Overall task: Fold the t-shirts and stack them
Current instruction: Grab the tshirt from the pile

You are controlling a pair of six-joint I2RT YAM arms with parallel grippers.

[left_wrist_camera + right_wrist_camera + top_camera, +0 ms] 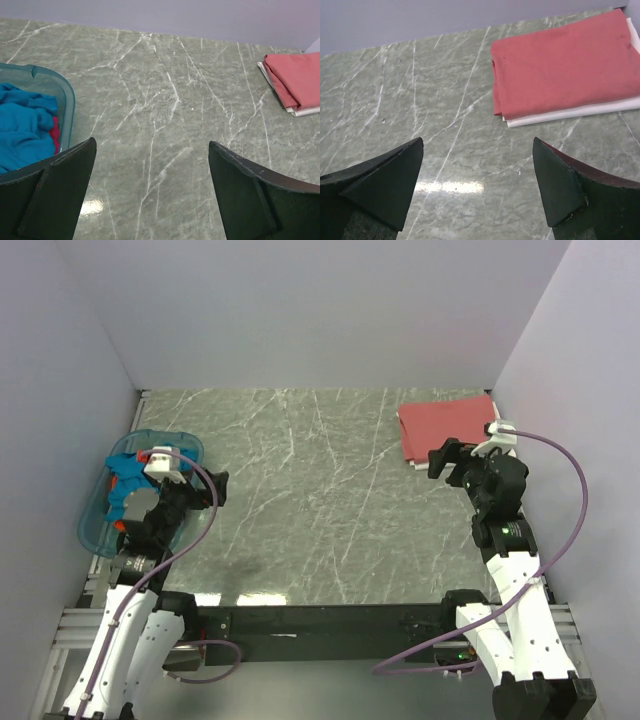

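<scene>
- The dusty red t-shirt (560,65) lies folded flat at the far right corner of the table (320,500).
- It sits on top of a folded white cloth (570,114). Only the white edge peeks out along the near side.
- The teal blue t-shirt (22,125) is all bunched up inside a see-through blue tub (65,90) at the left side of the table.
- A small bit of red-orange cloth (54,134) shows beside the blue shirt in the tub. It is mostly hidden, so I cannot tell what it is.
- The right gripper (477,145) is near the red shirt, on its near left side. Its two fingers are spread wide apart and nothing is between them.
- The left gripper (152,150) is just beside the tub, pointing out across the table. Its fingers are spread wide too, and they hold nothing.
- The table top is grey-green stone with thin white lines.
- The two piles are well apart, one on each side.
</scene>
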